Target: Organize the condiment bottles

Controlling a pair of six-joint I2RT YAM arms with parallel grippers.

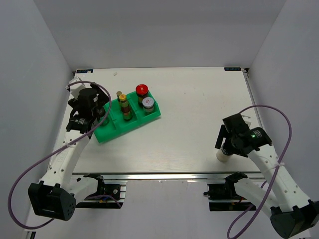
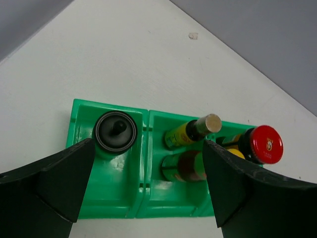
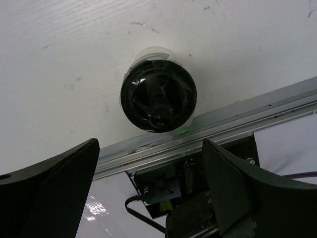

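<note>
Left wrist view, left hand (image 2: 148, 148) spread wide above green bin (image 2: 111, 198), black-lidded jar (image 2: 116, 131) in its end compartment, slim bottles (image 2: 190, 131) and red-capped jar (image 2: 266, 144) alongside, right hand (image 3: 151, 144) wide over second black-lidded jar (image 3: 158, 96) near table (image 3: 59, 59) edge.

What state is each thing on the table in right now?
left gripper: jaws open, empty.
right gripper: jaws open, empty.
red-capped jar: upright, end compartment of green bin.
silver-lidded jar: upright, same compartment.
slim bottles: upright, middle compartment.
first black-lidded jar: upright, other end compartment.
second black-lidded jar: upright on table, outside bin.
</note>
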